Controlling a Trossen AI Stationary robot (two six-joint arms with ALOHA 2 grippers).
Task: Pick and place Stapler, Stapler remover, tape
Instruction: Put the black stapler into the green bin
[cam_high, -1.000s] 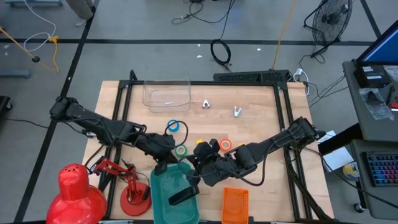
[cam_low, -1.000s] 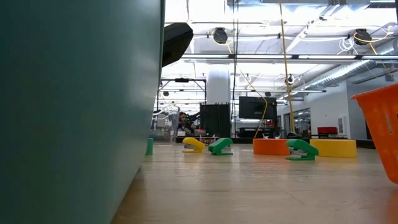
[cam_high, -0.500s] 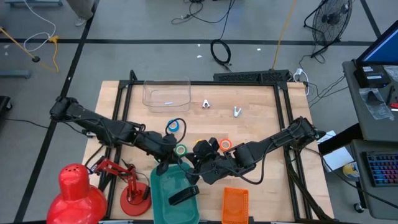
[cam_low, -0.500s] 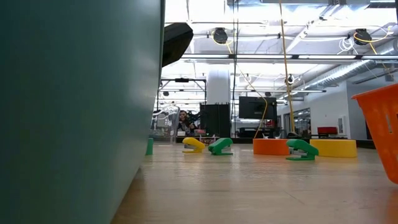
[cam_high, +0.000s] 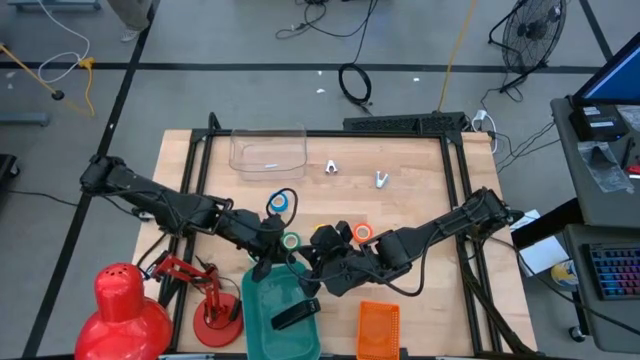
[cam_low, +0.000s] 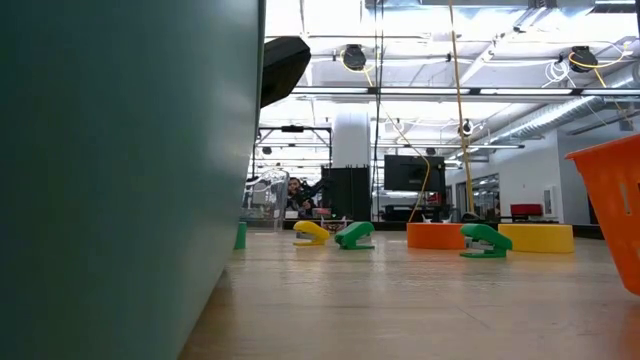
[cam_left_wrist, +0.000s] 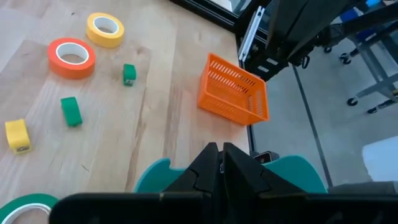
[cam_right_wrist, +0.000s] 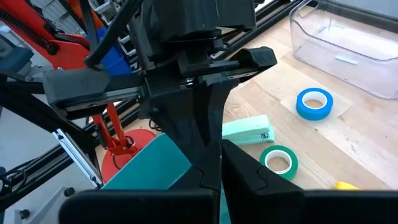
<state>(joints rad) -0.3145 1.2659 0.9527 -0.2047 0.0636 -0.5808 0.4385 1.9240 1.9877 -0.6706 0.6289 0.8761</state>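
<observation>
A black stapler (cam_high: 297, 316) lies in the teal tray (cam_high: 262, 322), one end poking over its rim (cam_low: 285, 65). A mint stapler (cam_right_wrist: 247, 132) lies on the table beside the green tape (cam_right_wrist: 278, 160). The blue tape (cam_high: 282, 204), orange tape (cam_left_wrist: 71, 57) and yellow tape (cam_left_wrist: 104, 29) lie flat on the wood. Two small pale stapler removers (cam_high: 331, 167) (cam_high: 381, 179) lie at the far side. My left gripper (cam_left_wrist: 219, 163) hangs shut over the tray's far rim, nothing between its fingers. My right gripper (cam_right_wrist: 219, 171) is shut and faces it closely from the right.
An orange basket (cam_high: 378, 328) stands right of the tray at the near edge. A clear container (cam_high: 268, 150) sits at the far left. Small green and yellow staplers (cam_left_wrist: 71, 111) (cam_left_wrist: 17, 135) lie near the tapes. A red lamp (cam_high: 120, 305) stands near left.
My left gripper has tipped its fingers up a little above the tray's far rim. The stapler in the tray and the tapes have kept their places.
</observation>
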